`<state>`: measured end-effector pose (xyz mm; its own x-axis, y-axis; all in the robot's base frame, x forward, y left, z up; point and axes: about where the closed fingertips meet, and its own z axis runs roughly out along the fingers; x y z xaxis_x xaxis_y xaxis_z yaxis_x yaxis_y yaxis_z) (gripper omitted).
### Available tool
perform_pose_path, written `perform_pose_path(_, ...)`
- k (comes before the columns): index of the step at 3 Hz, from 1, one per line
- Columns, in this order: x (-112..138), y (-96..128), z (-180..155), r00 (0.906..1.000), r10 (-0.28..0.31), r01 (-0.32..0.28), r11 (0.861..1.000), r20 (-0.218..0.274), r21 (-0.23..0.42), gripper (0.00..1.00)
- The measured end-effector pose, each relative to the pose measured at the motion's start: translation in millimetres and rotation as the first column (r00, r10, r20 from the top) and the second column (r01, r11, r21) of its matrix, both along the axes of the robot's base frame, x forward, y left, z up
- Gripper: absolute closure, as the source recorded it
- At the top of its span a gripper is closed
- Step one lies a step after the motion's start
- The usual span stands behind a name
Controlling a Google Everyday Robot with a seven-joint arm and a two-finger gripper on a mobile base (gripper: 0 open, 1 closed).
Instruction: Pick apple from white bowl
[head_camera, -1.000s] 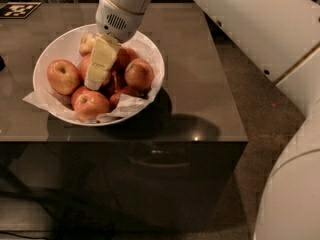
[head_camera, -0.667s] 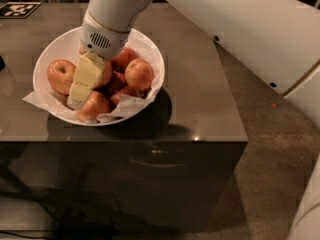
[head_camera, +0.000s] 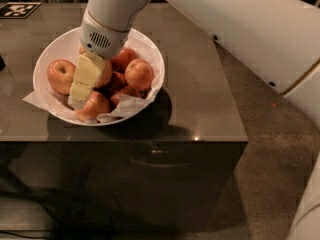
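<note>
The white bowl [head_camera: 55,46], lined with crumpled white paper, stands on the left part of a grey table and holds several apples. A large orange-red apple with a yellowish blush [head_camera: 61,75] lies at the bowl's left side. My gripper [head_camera: 80,96] reaches down from above into the bowl, just right of that apple and close against it. It covers part of another apple [head_camera: 106,73] in the middle. Further apples lie at the right [head_camera: 139,74], at the front [head_camera: 96,105] and at the back [head_camera: 121,59].
The grey table [head_camera: 200,94] ends at its front edge just below the bowl and at its right edge toward the carpet floor [head_camera: 280,154]. A black-and-white marker [head_camera: 17,9] lies at the back left. My white arm [head_camera: 240,29] spans the upper right.
The gripper has moved from over the bowl's middle toward its left front and lower among the apples. The arm has swung further over the table.
</note>
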<state>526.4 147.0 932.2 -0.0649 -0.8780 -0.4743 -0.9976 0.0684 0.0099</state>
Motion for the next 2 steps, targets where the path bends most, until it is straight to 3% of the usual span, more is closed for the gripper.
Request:
perform_pose_path(1, 28.6, -40.0, 24.7, 0.993, -0.098, 0.1, 0.995, 0.066, -0.027, 0.0)
perform_pose_path(2, 27.7, -30.8, 14.6, 0.9964, -0.075, 0.076, 0.997, 0.04, -0.022, 0.0)
